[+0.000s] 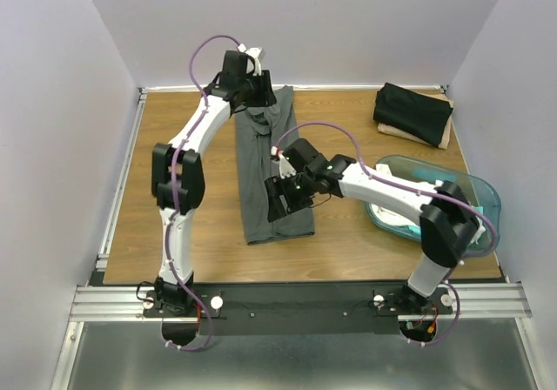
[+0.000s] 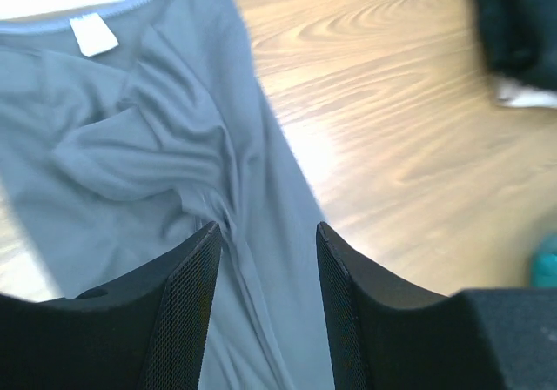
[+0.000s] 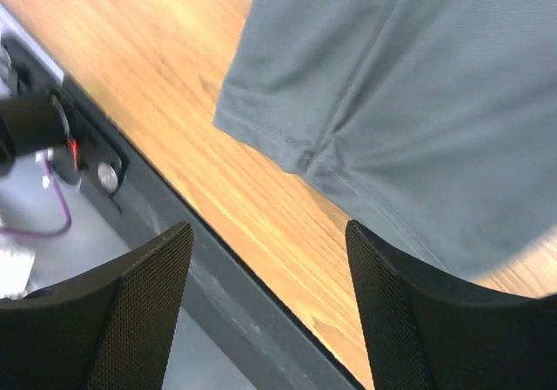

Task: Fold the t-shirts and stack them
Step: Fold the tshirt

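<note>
Grey t-shirt (image 1: 252,172) was found folded only lengthwise, black t-shirt (image 1: 411,111) already stacked; left tool (image 2: 265,233) and right tool (image 3: 268,233) were held open.

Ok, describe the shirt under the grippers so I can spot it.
Middle of the wooden table: the dark grey t-shirt lies as a long strip, far edge to near. The black shirt at far right is a compact fold instead.

Left arm (image 1: 193,131) stretches far forward, right arm (image 1: 383,191) bends inward, left fingers (image 2: 183,312) and right fingers (image 3: 139,312) parted.
</note>
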`<action>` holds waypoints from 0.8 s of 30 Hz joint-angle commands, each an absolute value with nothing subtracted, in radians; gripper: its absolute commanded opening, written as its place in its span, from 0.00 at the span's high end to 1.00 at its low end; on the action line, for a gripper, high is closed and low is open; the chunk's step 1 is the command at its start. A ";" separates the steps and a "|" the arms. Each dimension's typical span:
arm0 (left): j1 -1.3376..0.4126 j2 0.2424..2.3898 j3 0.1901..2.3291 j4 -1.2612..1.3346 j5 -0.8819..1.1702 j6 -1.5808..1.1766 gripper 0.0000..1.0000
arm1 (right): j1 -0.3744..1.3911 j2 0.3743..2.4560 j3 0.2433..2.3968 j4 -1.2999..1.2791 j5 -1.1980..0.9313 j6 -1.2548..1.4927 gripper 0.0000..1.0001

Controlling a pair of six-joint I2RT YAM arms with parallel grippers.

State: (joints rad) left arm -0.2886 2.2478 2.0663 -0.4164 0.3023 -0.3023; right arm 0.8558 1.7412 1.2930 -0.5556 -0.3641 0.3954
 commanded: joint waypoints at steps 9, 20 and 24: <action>-0.291 1.617 1.263 -0.391 0.141 -0.396 0.46 | 0.798 1.654 1.117 -0.627 -0.084 0.537 0.29; -0.298 1.295 0.773 -0.414 0.173 -0.508 0.46 | 0.790 1.736 1.089 -0.600 -0.064 0.520 0.41; -0.313 1.240 0.718 -0.399 0.210 -0.548 0.46 | 0.790 1.759 1.069 -0.578 -0.064 0.523 0.46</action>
State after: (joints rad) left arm -0.2943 1.2881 0.7471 -0.4149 0.1810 -0.4927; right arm 0.7925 1.7279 1.0924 -0.5964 -0.0940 0.5163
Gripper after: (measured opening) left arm 0.537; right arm 0.559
